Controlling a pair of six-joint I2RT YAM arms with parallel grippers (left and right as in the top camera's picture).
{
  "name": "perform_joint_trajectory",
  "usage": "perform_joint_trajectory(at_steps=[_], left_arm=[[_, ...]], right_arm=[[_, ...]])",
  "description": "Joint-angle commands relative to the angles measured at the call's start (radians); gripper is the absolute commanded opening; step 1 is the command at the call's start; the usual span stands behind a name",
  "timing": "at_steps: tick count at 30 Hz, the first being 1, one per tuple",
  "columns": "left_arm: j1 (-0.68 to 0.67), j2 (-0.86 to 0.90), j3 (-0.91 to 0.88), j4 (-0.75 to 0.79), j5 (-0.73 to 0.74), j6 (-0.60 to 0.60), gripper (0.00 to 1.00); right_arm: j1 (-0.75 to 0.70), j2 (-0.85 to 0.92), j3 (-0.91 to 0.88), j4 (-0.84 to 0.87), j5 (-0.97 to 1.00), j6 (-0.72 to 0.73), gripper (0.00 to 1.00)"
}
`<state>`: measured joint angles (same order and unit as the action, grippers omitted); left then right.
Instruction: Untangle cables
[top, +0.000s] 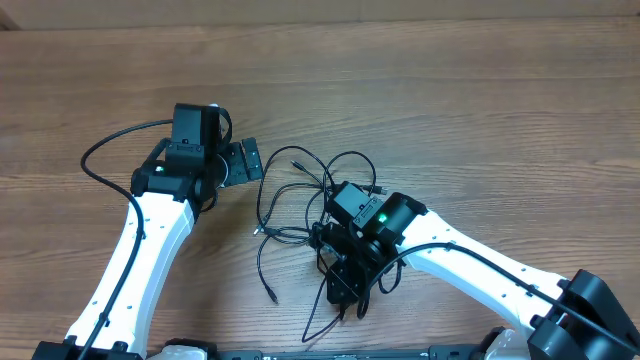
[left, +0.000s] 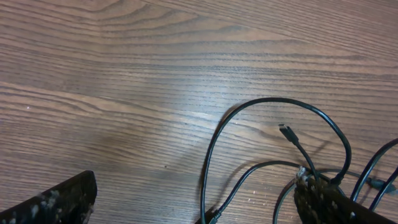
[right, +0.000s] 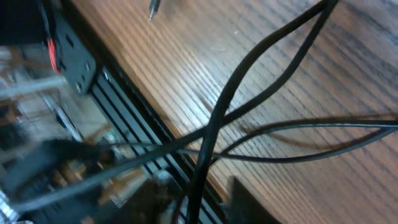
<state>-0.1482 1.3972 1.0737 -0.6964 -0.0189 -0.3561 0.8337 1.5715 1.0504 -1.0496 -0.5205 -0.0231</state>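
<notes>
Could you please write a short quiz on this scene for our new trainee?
1. True or false: the left gripper is open, gripping nothing.
2. The cables are: A) neatly coiled; B) tangled in loose loops; C) hanging from a hook.
3. Fill in: the table top shows ____ grain.
Key: 1 true; 2 B; 3 wood.

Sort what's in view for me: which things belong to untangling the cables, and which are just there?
Belongs to the job:
- cables, tangled on the table between the arms
- left gripper, open beside the tangle
- right gripper, above the table, closing on a cable

Just there:
- table, bare wood
- thicker black wire looping off the left arm
</notes>
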Motion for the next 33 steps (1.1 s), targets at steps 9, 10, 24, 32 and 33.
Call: perform_joint_trajectory(at_steps=[9, 10, 24, 32, 33], left_arm=[[0.004, 0.004, 0.008, -0.008, 0.009, 0.019, 1.0], [0.004, 0.004, 0.008, -0.01, 0.009, 0.019, 1.0], [0.004, 0.004, 0.008, -0.014, 0.011, 0.019, 1.0], [0.004, 0.004, 0.008, -0.013, 0.011, 0.019, 1.0], [0.004, 0.004, 0.008, -0.014, 0.011, 0.019, 1.0]], right_arm=[[-0.032, -0.004, 0.016, 0.013, 0.053, 0.046, 0.04], [-0.049, -0.004, 0.031, 0.001, 0.092, 0.079, 0.04], [-0.368, -0.004, 0.57, -0.23, 0.3, 0.24, 0.04], [-0.392, -0.004, 0.92, -0.208, 0.285, 0.24, 0.04], [-0.392, -0.004, 0.947, -0.2, 0.29, 0.24, 0.04]])
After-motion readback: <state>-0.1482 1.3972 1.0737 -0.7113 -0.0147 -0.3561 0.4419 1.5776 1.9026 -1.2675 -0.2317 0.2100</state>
